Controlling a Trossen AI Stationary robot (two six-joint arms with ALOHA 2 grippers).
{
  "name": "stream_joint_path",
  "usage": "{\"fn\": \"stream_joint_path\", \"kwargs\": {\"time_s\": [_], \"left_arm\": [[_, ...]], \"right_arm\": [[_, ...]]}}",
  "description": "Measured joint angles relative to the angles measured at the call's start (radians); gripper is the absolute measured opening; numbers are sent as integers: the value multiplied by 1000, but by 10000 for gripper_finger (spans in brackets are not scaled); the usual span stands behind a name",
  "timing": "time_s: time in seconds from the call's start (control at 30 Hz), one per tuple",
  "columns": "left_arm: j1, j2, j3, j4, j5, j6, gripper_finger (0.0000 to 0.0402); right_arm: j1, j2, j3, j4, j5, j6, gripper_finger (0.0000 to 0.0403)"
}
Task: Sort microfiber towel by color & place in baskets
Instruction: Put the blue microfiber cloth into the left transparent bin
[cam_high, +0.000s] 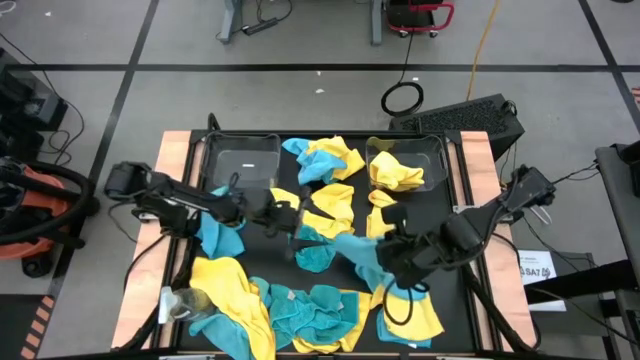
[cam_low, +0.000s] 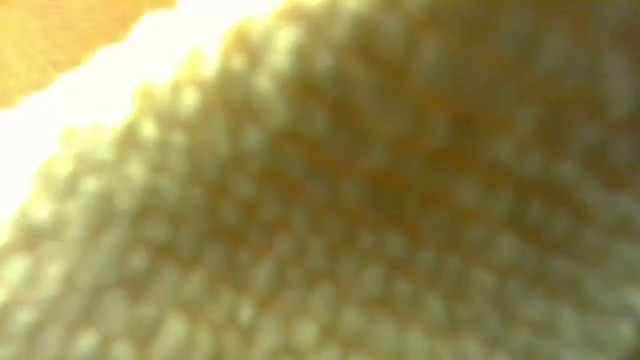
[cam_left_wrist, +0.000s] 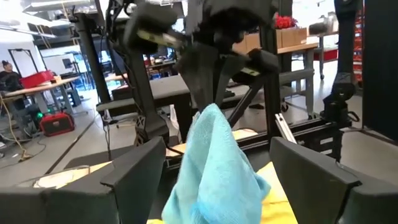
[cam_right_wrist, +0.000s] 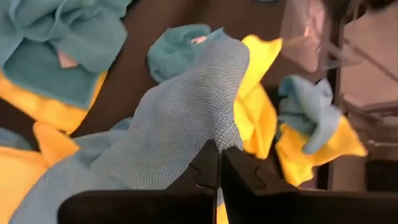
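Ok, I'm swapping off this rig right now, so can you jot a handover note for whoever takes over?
Right gripper: shut on a teal towel, lifted over the middle of the table.
Left gripper: open, near table centre, with that teal towel between its fingers.
Baskets: the left basket looks empty; the right basket holds a yellow towel.
Done: barely anything sorted.
Left: most yellow and teal towels lie mixed across the table, heaped along the front edge.
The low view is blocked by yellow cloth.
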Motion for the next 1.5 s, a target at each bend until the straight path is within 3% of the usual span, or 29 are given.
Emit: {"fn": "stream_joint_path", "kwargs": {"time_s": [0.23, 0.53, 0.67, 0.93, 1.13, 1.4, 1.5], "left_arm": [[9, 139, 127, -18, 4, -8, 302], [12, 264, 272, -31, 110, -35, 303], [14, 301, 323, -76, 115, -35, 303], [29, 305, 334, -149, 124, -35, 286], [42, 305, 334, -158, 176, -29, 222], [39, 305, 334, -197, 187, 95, 30], [44, 305, 334, -203, 165, 102, 14]], "right_arm": [[-41, 0, 58, 61, 38, -142, 0], [-94, 0, 74, 215, 12, -353, 0], [-112, 0, 74, 297, -45, -424, 0], [-113, 0, 74, 325, -49, -479, 0], [-113, 0, 74, 347, -50, -495, 0], [-113, 0, 74, 360, -51, -498, 0], [-110, 0, 74, 352, -51, -473, 0]]}}
